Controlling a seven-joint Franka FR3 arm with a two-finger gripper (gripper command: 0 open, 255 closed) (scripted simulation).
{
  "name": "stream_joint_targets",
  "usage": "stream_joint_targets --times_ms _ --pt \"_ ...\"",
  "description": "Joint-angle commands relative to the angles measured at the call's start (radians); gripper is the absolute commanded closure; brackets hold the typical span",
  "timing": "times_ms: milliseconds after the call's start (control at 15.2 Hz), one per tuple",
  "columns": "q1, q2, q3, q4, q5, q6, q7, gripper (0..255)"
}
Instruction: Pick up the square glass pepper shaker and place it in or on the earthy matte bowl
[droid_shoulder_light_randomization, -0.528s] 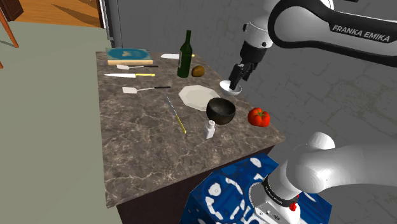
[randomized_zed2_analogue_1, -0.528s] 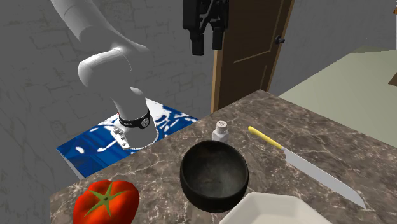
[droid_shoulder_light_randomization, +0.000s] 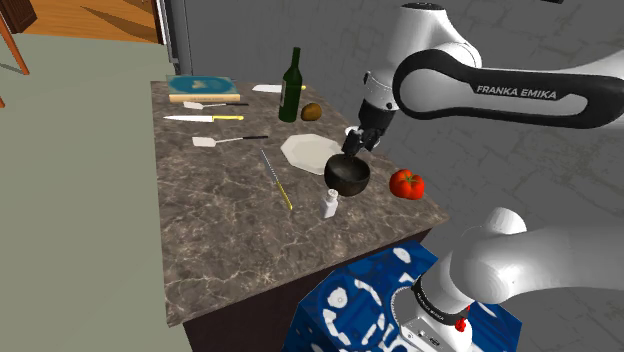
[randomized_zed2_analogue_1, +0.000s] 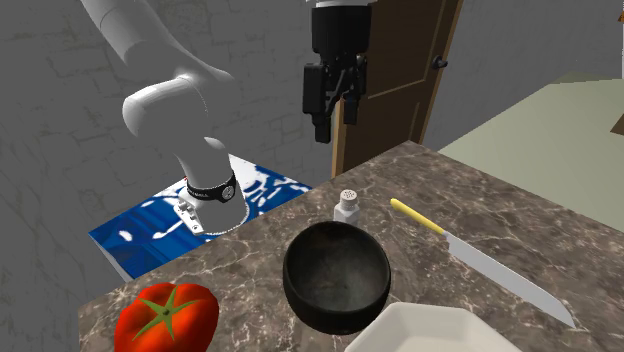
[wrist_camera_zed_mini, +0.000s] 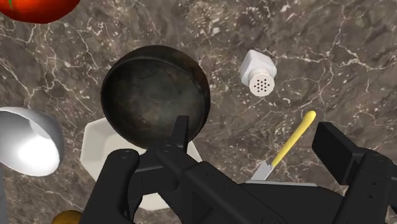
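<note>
The pepper shaker (droid_shoulder_light_randomization: 329, 203) is a small white square bottle with a perforated top, standing upright on the marble counter just in front of the dark matte bowl (droid_shoulder_light_randomization: 347, 175). From the second exterior view the shaker (randomized_zed2_analogue_1: 347, 206) stands behind the bowl (randomized_zed2_analogue_1: 336, 275). My gripper (droid_shoulder_light_randomization: 355, 143) hangs in the air above the bowl's far rim, open and empty. Its black fingers (randomized_zed2_analogue_1: 322, 122) stand apart well above the shaker. In the wrist view the shaker (wrist_camera_zed_mini: 257, 71) and the bowl (wrist_camera_zed_mini: 156, 95) lie side by side below the gripper (wrist_camera_zed_mini: 257, 137).
A red tomato (droid_shoulder_light_randomization: 406, 184) lies right of the bowl, and a white plate (droid_shoulder_light_randomization: 312, 152) behind it. A yellow-handled knife (droid_shoulder_light_randomization: 277, 180) lies left of the shaker. A green bottle (droid_shoulder_light_randomization: 291, 86), utensils and a board (droid_shoulder_light_randomization: 203, 88) sit at the back. A small white dish (wrist_camera_zed_mini: 28, 143) lies near the plate.
The gripper has come down and shifted toward the shoulder view's left, from over the small white dish to above the bowl's far rim. Objects on the counter have not moved.
</note>
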Motion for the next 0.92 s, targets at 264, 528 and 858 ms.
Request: stream_joint_targets --times_ms 264,528,858 --pt "0.003 0.109 0.018 -0.122 0.033 0.236 0.059 0" --pt "0.005 0.218 0.033 -0.178 0.053 0.404 0.097 0" --pt "0.001 0.281 0.038 -0.208 0.051 0.497 0.105 0"
